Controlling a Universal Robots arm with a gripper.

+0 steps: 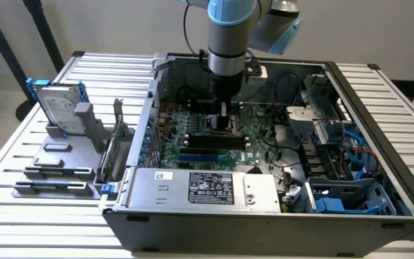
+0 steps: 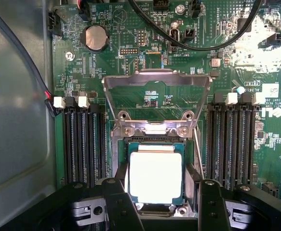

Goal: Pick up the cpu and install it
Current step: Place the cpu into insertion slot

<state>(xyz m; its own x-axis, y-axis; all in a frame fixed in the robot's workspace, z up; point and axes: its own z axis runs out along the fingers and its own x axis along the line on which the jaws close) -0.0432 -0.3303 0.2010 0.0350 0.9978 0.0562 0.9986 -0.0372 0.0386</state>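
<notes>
While the pincer (image 1: 221,128) hangs over the motherboard (image 1: 192,129), wrist view shows it parted (astride the cpu (image 2: 155,175)).

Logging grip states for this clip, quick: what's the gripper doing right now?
Gripper: open, jaws straddling the cpu, which lies in the motherboard socket; a gap shows on one side, so it is not holding it.

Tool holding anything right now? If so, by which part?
Cannot be told. The cpu sits at the open socket with the tool straddling two opposite edges; clamping isn't visible.
</notes>
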